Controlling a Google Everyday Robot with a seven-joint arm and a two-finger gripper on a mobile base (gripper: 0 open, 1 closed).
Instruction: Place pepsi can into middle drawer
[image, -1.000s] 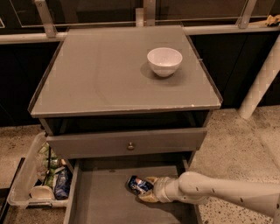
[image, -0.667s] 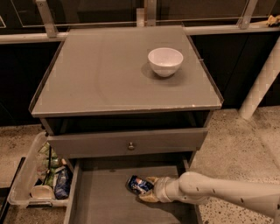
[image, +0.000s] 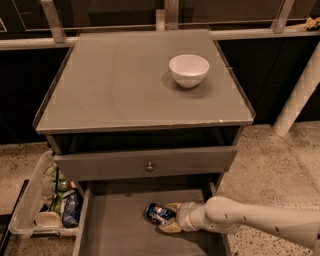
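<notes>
Far left of fingers: clear plastic bin (image: 29, 202) on speckled floor (image: 15, 162), holding bottles and packets. Left of fingers: middle drawer (image: 115, 225) pulled out, flat grey bottom. Pepsi can (image: 158, 213) tipped on side inside drawer, right end between fingers (image: 173, 206). Gripper (image: 168, 218) low in drawer, fingers opening at can. Pale arm (image: 250, 220) runs off right. Above fingers: knob (image: 149, 166) on drawer front, grey cabinet top (image: 115, 85), white bowl (image: 189, 70). Far right: white post (image: 300, 90), dark wall behind.

I see a bowl (image: 189, 70) standing on the cabinet top (image: 115, 85). In the open drawer (image: 120, 225) the can (image: 159, 213) is low at the floor, with my gripper (image: 168, 218) at its right end.
</notes>
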